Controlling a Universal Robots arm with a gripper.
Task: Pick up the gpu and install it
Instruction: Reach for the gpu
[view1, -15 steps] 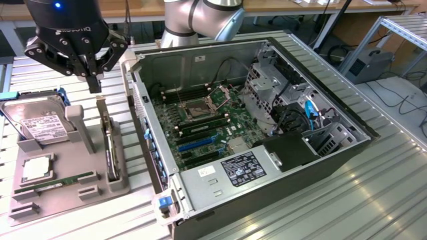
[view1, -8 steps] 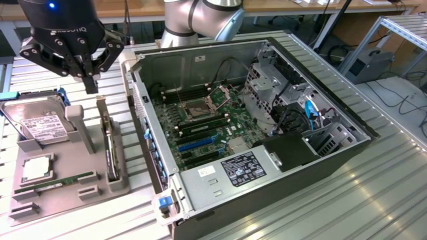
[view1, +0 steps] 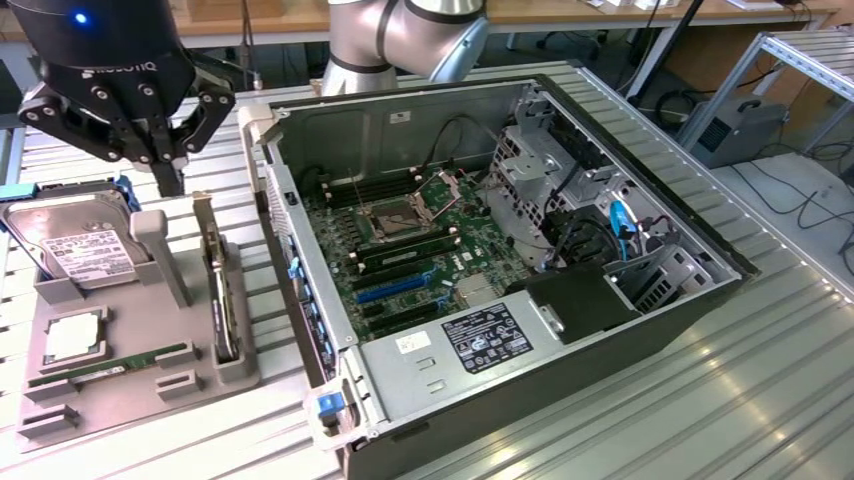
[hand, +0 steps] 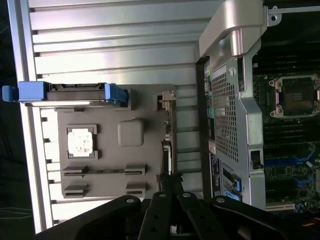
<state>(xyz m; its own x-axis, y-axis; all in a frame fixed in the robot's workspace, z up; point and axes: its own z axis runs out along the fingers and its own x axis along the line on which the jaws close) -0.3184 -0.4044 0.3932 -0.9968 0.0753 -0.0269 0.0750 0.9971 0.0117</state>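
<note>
On the ribbed metal table (view1: 694, 400), toward the exterior view's left, a grey holder (view1: 140, 335) carries the loose parts. A silver hard drive (view1: 74, 250) with blue side rails stands propped at the holder's far-left corner. Nearer the camera a square processor (view1: 74, 338) lies flat in its recess, and 1 slim green RAM stick (view1: 114, 363) lies in a slot by the holder's near edge. Just to the right, the gripper (view1: 168, 180) hangs over the holder's far edge, its 2 fingers pressed together on nothing. In the wrist view the closed tips of the gripper (hand: 170, 179) sit above one end of the gpu (hand: 167, 145), though whether they touch it I cannot tell. The gpu (view1: 218, 285) stands on edge in the long slot along the holder's right edge, seated there and not lifted. Right of the holder, just beside it, the open computer case (view1: 400, 110) lies on its side. Its motherboard (view1: 400, 270) is exposed, with an open processor socket (view1: 396, 215) near the middle.
</note>
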